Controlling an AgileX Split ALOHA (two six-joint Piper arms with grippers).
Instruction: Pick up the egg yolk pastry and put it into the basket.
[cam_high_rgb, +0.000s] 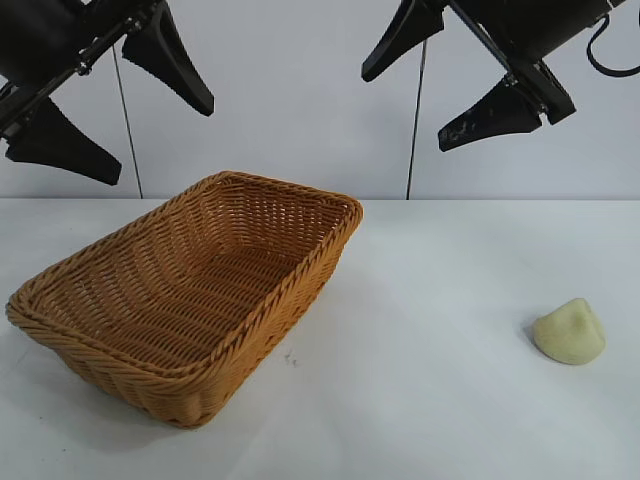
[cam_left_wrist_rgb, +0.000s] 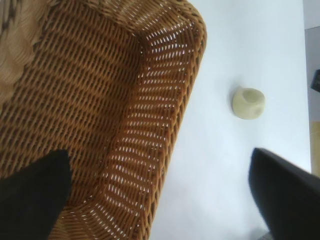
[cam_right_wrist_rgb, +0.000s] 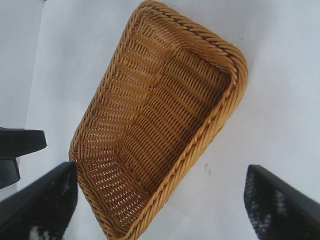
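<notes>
The egg yolk pastry (cam_high_rgb: 570, 331) is a small pale cream-yellow lump on the white table at the right, apart from the basket; it also shows in the left wrist view (cam_left_wrist_rgb: 248, 102). The orange-tan wicker basket (cam_high_rgb: 70, 335) stands at the left with nothing in it, and shows in the left wrist view (cam_left_wrist_rgb: 185, 100) and the right wrist view (cam_right_wrist_rgb: 227, 112). My left gripper (cam_high_rgb: 160, 130) hangs open high above the basket. My right gripper (cam_high_rgb: 405, 105) hangs open high above the table's middle right, well above the pastry.
The white table (cam_high_rgb: 420, 400) runs between basket and pastry and to the front. A light wall with two thin vertical seams (cam_high_rgb: 415, 120) stands behind. A small dark speck (cam_high_rgb: 290, 358) lies on the table by the basket's long right side.
</notes>
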